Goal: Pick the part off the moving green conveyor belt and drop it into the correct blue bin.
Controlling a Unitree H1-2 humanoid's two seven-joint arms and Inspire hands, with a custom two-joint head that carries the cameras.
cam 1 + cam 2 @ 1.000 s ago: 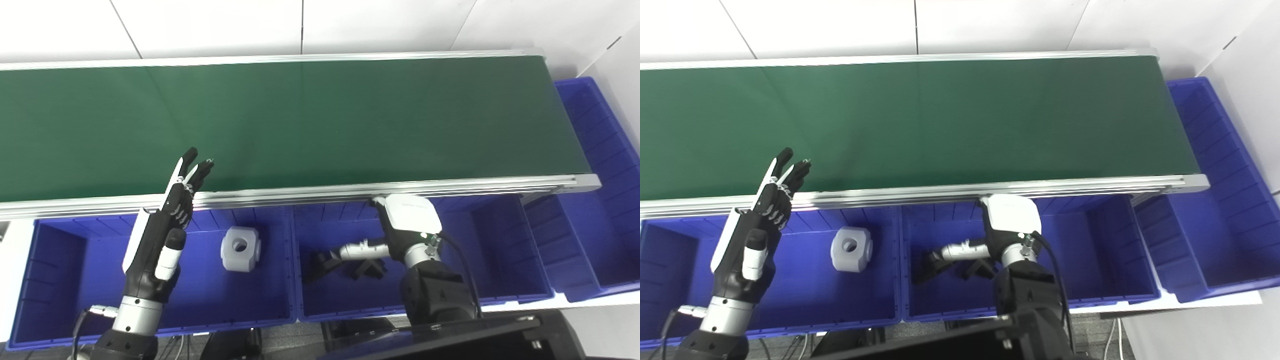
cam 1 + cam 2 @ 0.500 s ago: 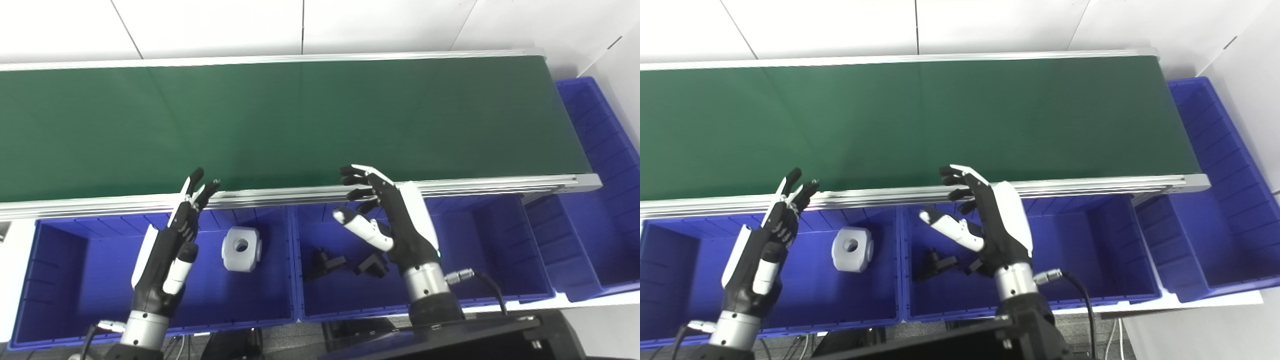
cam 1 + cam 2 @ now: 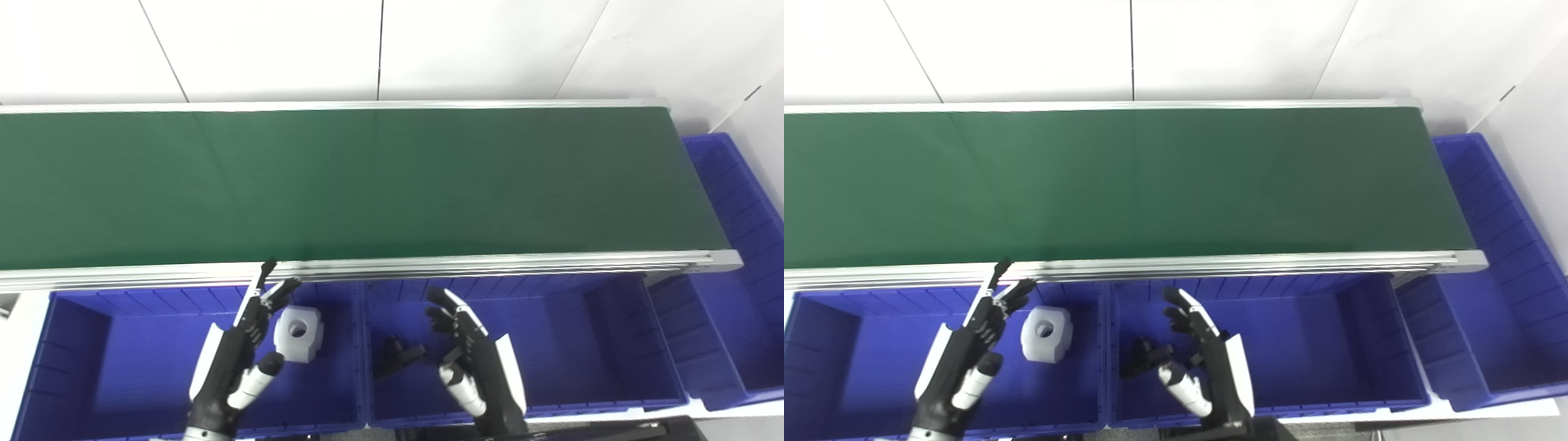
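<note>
Two empty robot hands, left robot hand (image 3: 236, 361) and right robot hand (image 3: 478, 367), fingers spread, black part (image 3: 399, 355) lying crosswise.

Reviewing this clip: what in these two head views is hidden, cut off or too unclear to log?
- Black parts in the middle bin: the right hand covers some, so their count and shape are unclear in both views.
- Both arms: cut off by the bottom edge.
- Left bin and far-right bin: cut by the picture edges.
- Belt: its left end runs out of frame; motion cannot be told.
- White part: the left hand overlaps its edge in the left eye view.
</note>
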